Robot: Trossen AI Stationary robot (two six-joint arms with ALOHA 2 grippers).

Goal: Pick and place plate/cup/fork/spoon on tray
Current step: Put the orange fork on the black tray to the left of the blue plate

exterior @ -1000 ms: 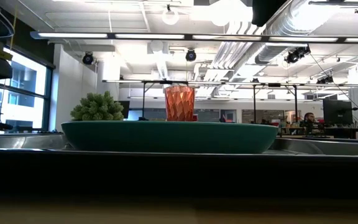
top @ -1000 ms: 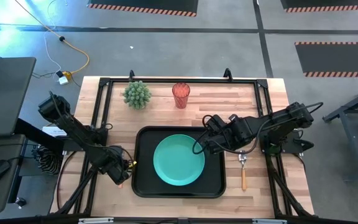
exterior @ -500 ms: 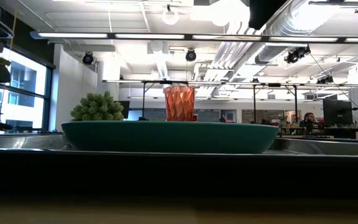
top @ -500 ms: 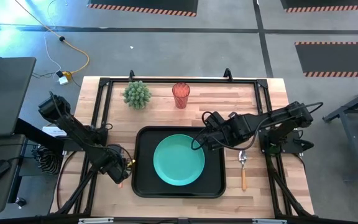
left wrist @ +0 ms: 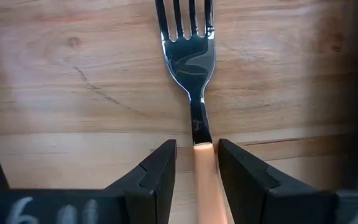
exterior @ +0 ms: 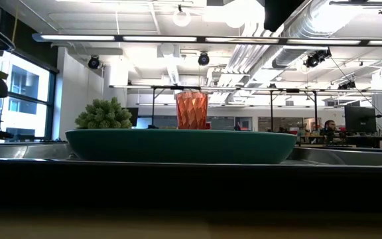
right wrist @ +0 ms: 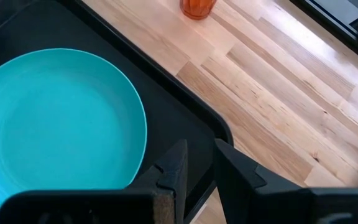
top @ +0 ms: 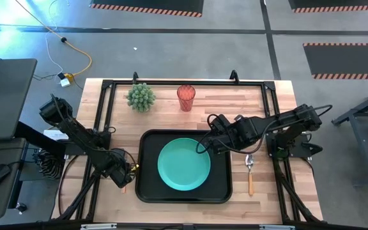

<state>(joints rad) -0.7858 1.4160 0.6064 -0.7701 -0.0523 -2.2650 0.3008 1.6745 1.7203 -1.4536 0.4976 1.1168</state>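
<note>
- The teal plate (top: pixel 183 164), round and flat, lies in the black tray (top: pixel 149 188) at the frame's lower centre.
- The red-orange cup (top: pixel 186 97) stands top centre, right of a spiky plant (top: pixel 140 96).
- The spoon (top: pixel 249 172) lies right of the tray on the table (top: pixel 280 102).
- The left pincer (left wrist: pixel 194 163) straddles the fork (left wrist: pixel 190 56), its fingers close on either side of the orange handle.
- The right pincer (right wrist: pixel 197 163), slightly parted and holding nothing, hovers at the tray's upper-right corner.
</note>
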